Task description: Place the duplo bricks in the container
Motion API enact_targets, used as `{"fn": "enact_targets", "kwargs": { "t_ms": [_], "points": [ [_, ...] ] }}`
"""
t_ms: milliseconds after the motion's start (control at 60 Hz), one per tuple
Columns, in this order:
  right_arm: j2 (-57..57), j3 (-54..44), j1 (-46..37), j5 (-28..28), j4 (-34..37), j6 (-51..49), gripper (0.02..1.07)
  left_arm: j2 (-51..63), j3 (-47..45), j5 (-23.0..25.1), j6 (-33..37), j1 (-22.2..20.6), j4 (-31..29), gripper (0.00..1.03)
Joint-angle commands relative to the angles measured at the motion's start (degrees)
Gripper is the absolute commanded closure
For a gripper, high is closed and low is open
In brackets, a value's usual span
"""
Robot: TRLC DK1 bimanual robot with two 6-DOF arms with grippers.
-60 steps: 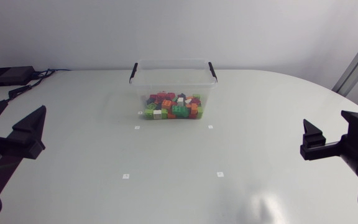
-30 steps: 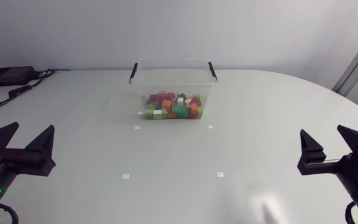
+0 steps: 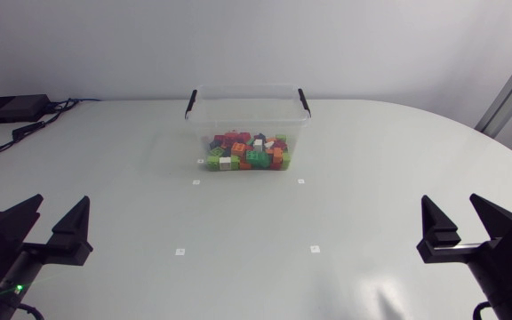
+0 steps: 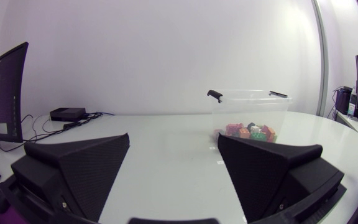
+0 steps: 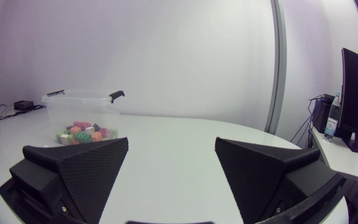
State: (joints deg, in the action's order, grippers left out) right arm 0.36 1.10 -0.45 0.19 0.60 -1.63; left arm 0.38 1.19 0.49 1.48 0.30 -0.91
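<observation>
Cut off at the lower left corner of the head view: the left gripper (image 3: 60, 203), with only its 2 wedge fingers and a stub of wrist in frame. Likewise cut off at the lower right: the right gripper (image 3: 452, 201). Both spread wide, fingers well apart, gripping nothing, over bare table (image 3: 363, 169).

Hard to tell the duplo bricks (image 3: 247, 153) apart: a jumbled heap of red, green, orange, white and dark pieces, seen through a clear wall. Cannot count them or read which way any 1 points.

All of them inside the container (image 3: 247, 120), upper middle of the head view. Stands upright, mouth up, long axis running left to right across the frame, 1 long side facing the grippers. Carries 2 black handles (image 3: 304, 100), 1 at each short end. Flanked in front by small white marks (image 3: 196, 182) on the table.

From the left wrist view: container (image 4: 248, 112) well ahead of the open left gripper (image 4: 173, 138), off toward 1 finger, bricks (image 4: 250, 130) low inside.

From the right wrist view: container (image 5: 79, 107) well ahead of the open right gripper (image 5: 171, 142), bricks (image 5: 82, 132) a blurred patch.
</observation>
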Motion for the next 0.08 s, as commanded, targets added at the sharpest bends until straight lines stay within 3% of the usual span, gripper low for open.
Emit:
{"fn": "enact_targets", "kwargs": {
  "t_ms": [0,67],
  "points": [
    [-0.36,-1.1,0.45,-0.19,-0.6,1.63,0.06,-0.38,-1.19,-0.49,-1.48,-0.3,0.91,0.04],
    [-0.36,-1.1,0.45,-0.19,-0.6,1.63,0.06,-0.38,-1.19,-0.49,-1.48,-0.3,0.91,0.04]
  ]
}}
